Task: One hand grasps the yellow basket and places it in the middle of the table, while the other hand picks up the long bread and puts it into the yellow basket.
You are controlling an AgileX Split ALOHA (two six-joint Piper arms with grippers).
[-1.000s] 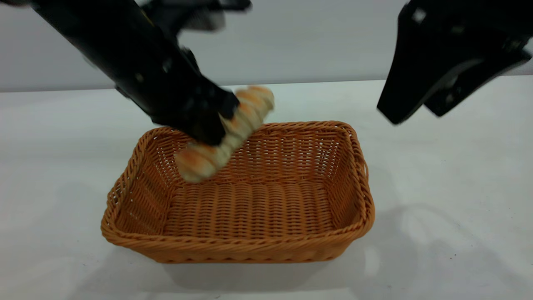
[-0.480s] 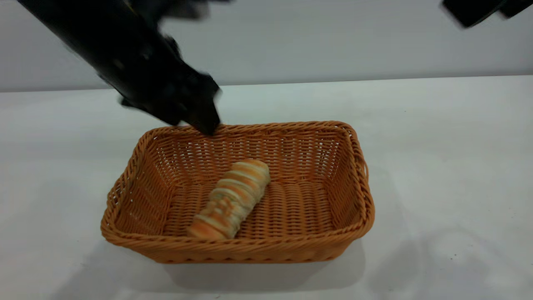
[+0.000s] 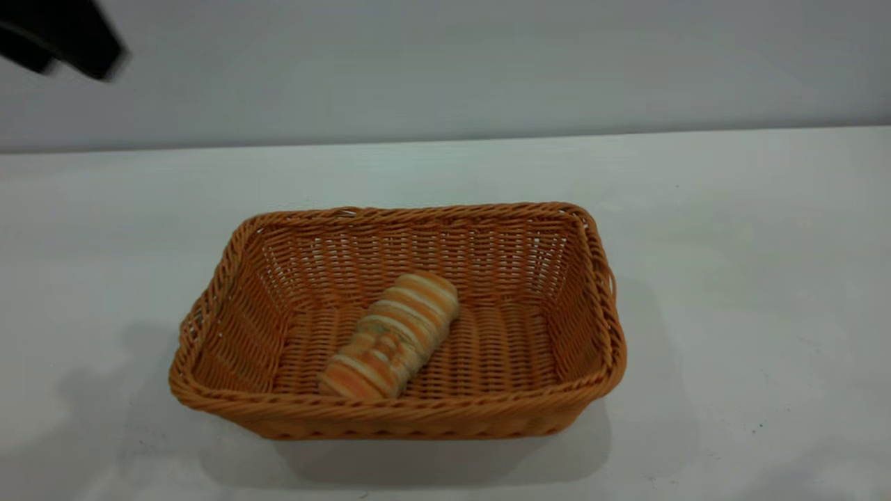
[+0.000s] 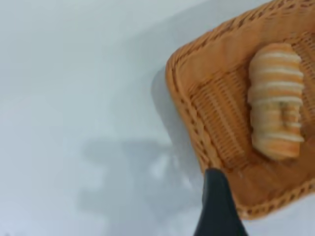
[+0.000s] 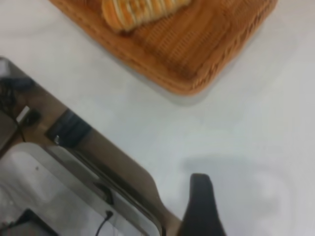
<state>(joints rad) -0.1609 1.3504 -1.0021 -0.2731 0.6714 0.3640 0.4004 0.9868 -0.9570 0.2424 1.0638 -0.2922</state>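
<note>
The yellow basket [image 3: 397, 417] stands on the white table [image 3: 731, 243] near its middle. The long bread [image 3: 393, 337] lies slantwise on the basket's floor, free of any gripper. My left gripper [image 3: 76, 45] is raised at the far upper left, away from the basket; only part of it shows. In the left wrist view one of its fingers [image 4: 216, 206] hangs above the basket's rim [image 4: 194, 123], and the bread [image 4: 275, 101] is well apart from it. My right gripper is out of the exterior view. One of its fingers [image 5: 201, 206] shows above bare table, far from the basket [image 5: 197, 54].
In the right wrist view the table's wooden edge [image 5: 123, 162] runs slantwise, with a pale metal frame and cables [image 5: 54, 196] beyond it. A plain grey wall [image 3: 487, 62] stands behind the table.
The left gripper let go of the bread, which dropped into the basket and settled. It then rose away to the upper left. The right gripper withdrew up and out of the exterior view.
</note>
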